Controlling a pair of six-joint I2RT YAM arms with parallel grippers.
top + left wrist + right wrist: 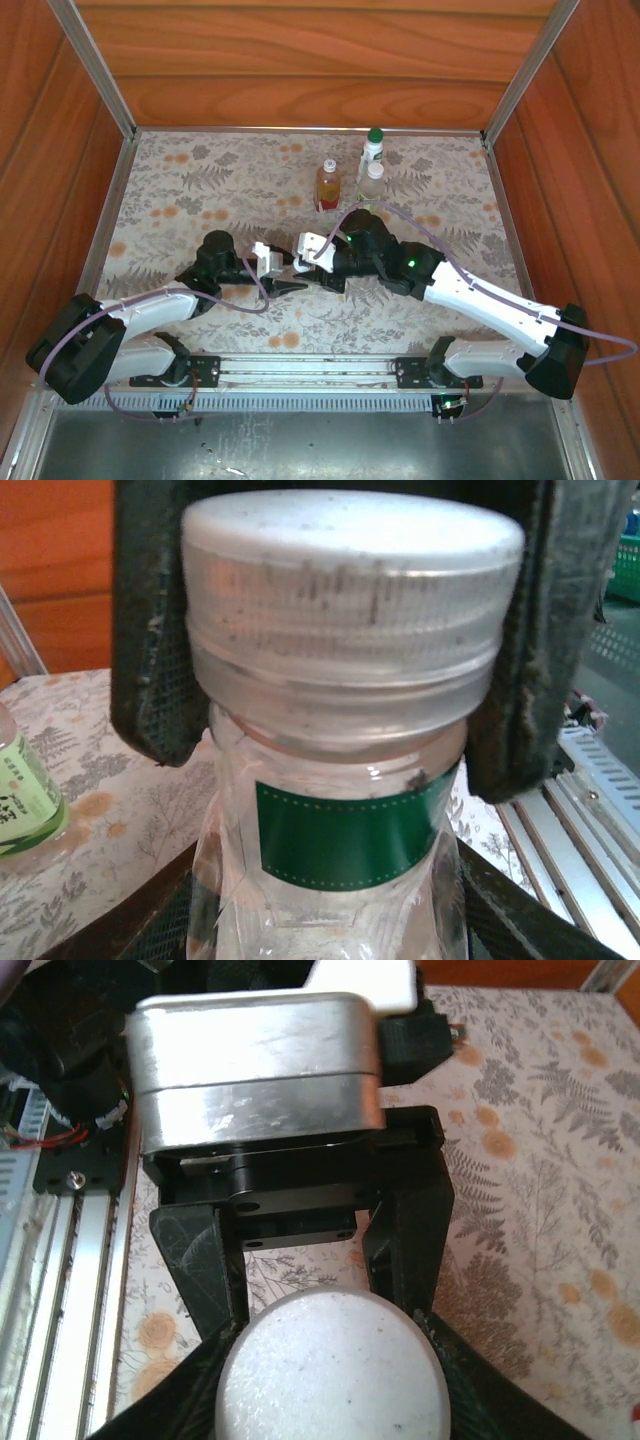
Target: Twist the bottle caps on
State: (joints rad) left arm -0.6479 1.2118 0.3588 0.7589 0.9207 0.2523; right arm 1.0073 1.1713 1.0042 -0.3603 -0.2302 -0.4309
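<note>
1. Nearest: metal rail [300, 368] along the table's near edge, with both arm bases bolted to it and the arms angled inward to meet over the middle of the fern-print cloth [180, 190].
2. Left gripper [330, 925]: clenched on the clear bottle [330, 900], with one finger on either side of the body below the dark green label [350, 835]. Bottle at mid-table between the two grippers, cap end toward the right arm.
3. White cap [350, 590]: seated on the neck of the clear bottle and touched on both sides by the dark pads [150, 630] of the right gripper [335, 1390], which is closing around the cap. Seen from the right wrist as a pale dome between that gripper's own fingers.
4. Further back, well apart from both grippers, three bottles grouped near the far edge of the cloth:
   - amber bottle [327, 186] with a red label, on the left
   - small clear-bodied bottle [372, 182], just beside it on the right
   - white bottle [373, 152], directly behind the small one, topped by a dark green cap [376, 134]
5. Farthest: wood-panel walls [300, 60] enclosing the table on three sides.
</note>
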